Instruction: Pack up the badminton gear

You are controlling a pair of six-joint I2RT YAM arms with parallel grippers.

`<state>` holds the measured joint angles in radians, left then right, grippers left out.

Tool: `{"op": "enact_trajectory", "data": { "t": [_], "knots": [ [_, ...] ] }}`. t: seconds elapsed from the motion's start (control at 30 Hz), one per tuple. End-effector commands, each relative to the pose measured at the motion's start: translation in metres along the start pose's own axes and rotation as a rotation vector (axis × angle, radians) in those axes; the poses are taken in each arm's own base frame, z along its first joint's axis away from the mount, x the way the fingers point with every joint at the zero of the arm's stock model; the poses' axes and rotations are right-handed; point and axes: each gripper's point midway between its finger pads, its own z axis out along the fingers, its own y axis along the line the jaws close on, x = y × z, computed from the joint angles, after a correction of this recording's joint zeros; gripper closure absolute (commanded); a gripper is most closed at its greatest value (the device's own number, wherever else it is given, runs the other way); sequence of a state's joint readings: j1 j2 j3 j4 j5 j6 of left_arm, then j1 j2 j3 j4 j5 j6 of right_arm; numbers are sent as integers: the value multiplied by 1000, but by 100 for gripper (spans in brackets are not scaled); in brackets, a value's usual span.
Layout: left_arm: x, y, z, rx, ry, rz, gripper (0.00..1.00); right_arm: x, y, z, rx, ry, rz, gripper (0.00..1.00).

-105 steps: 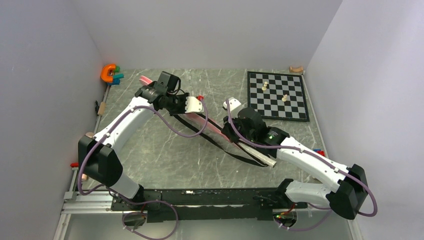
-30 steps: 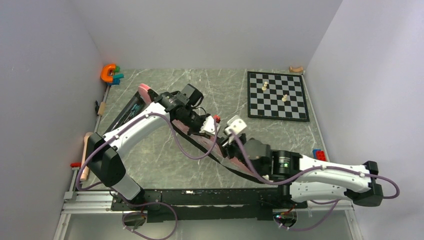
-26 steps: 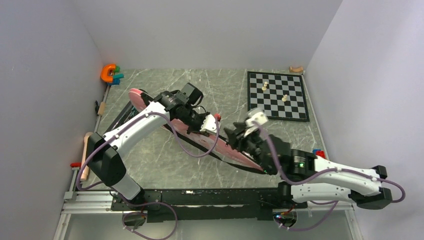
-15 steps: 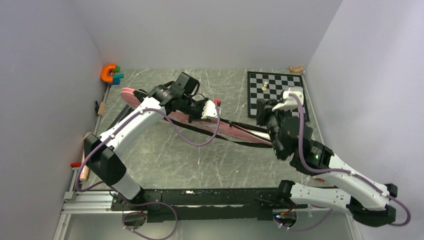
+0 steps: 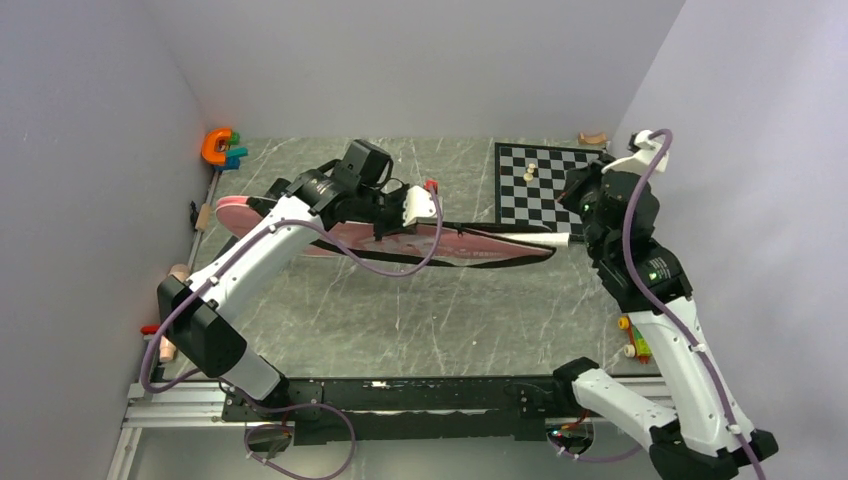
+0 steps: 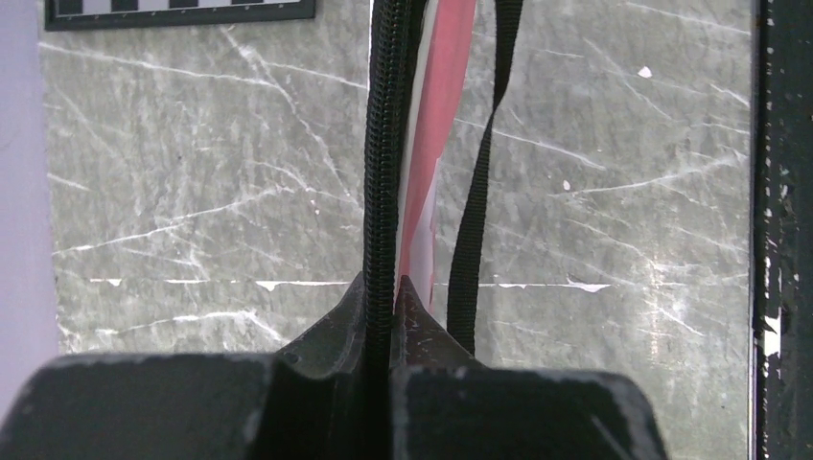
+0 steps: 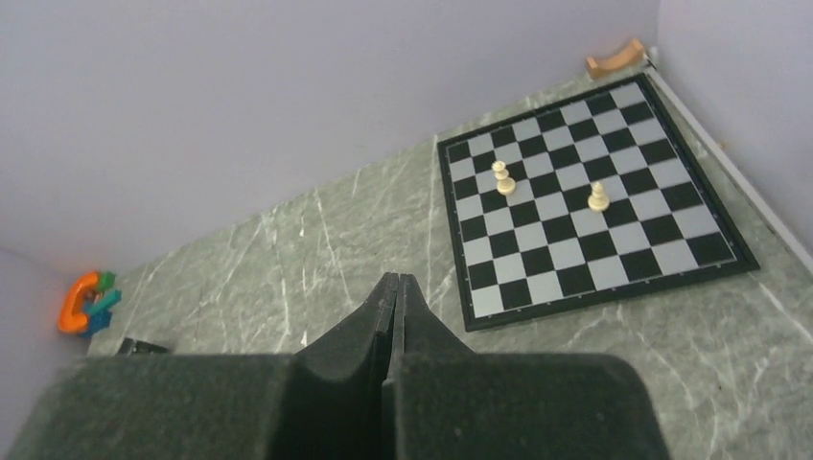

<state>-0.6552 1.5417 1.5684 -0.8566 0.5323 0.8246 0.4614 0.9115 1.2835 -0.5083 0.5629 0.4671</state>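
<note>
Racket bag (image 5: 480, 248) long axis runs L–R; L gripper (image 6: 388, 287) pinches its zip (image 6: 382, 144), R gripper (image 7: 395, 280) pressed together.

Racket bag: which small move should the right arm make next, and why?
Probably lower the right gripper to the right end of the racket bag. Its fingers are shut with nothing seen between them, raised near the chessboard, while a pale rod end sticks out of the bag and the left gripper pins the zip edge.

White-and-black arms (image 5: 250, 257), purple cables (image 5: 667, 144) — black left pincer (image 6: 385, 285)
</note>
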Motion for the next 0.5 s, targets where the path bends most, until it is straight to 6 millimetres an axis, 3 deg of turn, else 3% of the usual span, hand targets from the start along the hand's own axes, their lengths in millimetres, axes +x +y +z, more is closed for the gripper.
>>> {"op": "enact_trajectory", "data": {
  "t": [0.0,0.27,0.47],
  "knots": [
    [-31,32,-22,-157,-94,-2,100,12,-28,4,36,80,102,100],
    [-29,42,-27,-207,-108,-70,100,16,-96,10,140,117,232,100],
    [-24,39,-28,-209,-110,-79,100,38,-96,19,91,169,314,100]
  ]
}}
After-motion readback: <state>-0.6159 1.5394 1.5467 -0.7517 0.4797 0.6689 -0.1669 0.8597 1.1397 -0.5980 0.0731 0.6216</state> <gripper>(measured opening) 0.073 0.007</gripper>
